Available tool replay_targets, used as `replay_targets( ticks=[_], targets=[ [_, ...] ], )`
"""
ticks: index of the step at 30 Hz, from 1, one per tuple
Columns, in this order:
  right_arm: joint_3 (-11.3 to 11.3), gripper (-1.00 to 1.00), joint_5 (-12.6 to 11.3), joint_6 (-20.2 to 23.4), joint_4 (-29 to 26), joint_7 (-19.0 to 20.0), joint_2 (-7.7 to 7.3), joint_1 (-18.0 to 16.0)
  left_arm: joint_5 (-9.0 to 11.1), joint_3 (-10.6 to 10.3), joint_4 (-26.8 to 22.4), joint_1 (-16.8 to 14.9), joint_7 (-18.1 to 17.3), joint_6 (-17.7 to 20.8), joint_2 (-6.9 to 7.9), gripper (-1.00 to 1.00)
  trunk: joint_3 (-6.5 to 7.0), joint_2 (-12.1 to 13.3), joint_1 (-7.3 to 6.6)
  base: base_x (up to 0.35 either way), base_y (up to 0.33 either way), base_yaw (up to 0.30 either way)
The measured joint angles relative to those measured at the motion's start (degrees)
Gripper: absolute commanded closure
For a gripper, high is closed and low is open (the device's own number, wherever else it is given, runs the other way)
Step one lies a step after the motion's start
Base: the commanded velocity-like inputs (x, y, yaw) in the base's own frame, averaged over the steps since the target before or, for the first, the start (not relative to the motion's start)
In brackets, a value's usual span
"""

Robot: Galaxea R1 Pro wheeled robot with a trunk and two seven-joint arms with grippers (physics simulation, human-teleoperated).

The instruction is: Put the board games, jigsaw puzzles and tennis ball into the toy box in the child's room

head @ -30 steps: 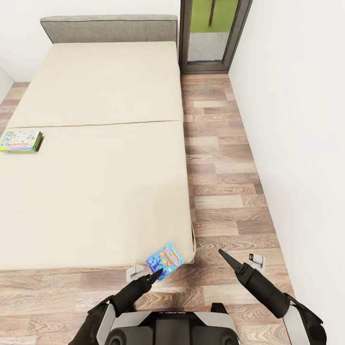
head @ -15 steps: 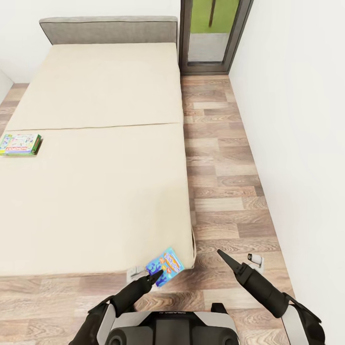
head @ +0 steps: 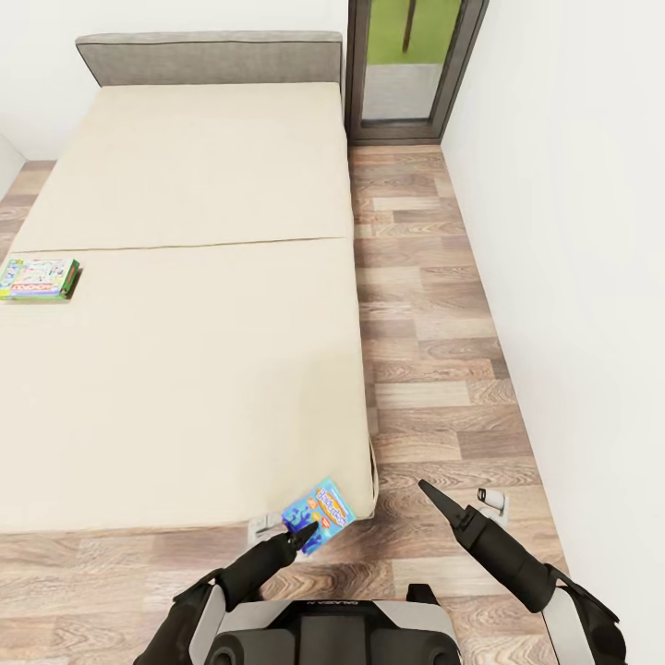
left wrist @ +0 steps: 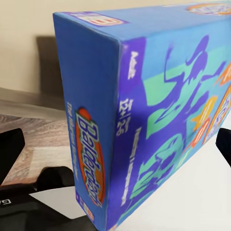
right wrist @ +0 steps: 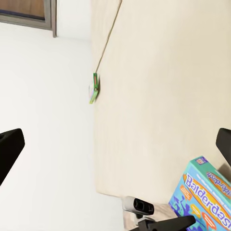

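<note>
A blue board game box (head: 319, 513) lettered Balderdash sits tilted at the near right corner of the bed (head: 185, 369), overhanging its edge. My left gripper (head: 302, 532) is right at this box, open, with one finger (left wrist: 9, 154) on each side of the box (left wrist: 144, 120) in the left wrist view. A second board game, white-green with a red band (head: 37, 278), lies flat at the bed's left edge and shows small (right wrist: 95, 89) in the right wrist view. My right gripper (head: 432, 491) hangs open over the floor to the right of the blue box (right wrist: 207, 202), holding nothing.
Wood-plank floor (head: 434, 323) runs between the bed and the white wall (head: 582, 277) on the right. A dark-framed glass door (head: 411, 65) stands at the far end. The small white object (head: 494, 503) near my right gripper is that arm's wrist camera.
The whole view shifted slightly a second ago, so the camera moved. In the last half second nothing has visibly moved.
</note>
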Motion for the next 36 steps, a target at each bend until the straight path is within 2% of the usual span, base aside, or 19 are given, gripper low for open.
replay_targets(
  ticks=[36],
  targets=[
    [0.01, -1.0, 0.01, -0.08, 0.0, 0.0, 0.0, 0.0, 0.31, -0.36, -0.03, 0.0, -0.11, 0.19, -0.09, 1.0, 0.0, 0.0, 0.0, 0.0, 0.0, 0.0]
  ],
)
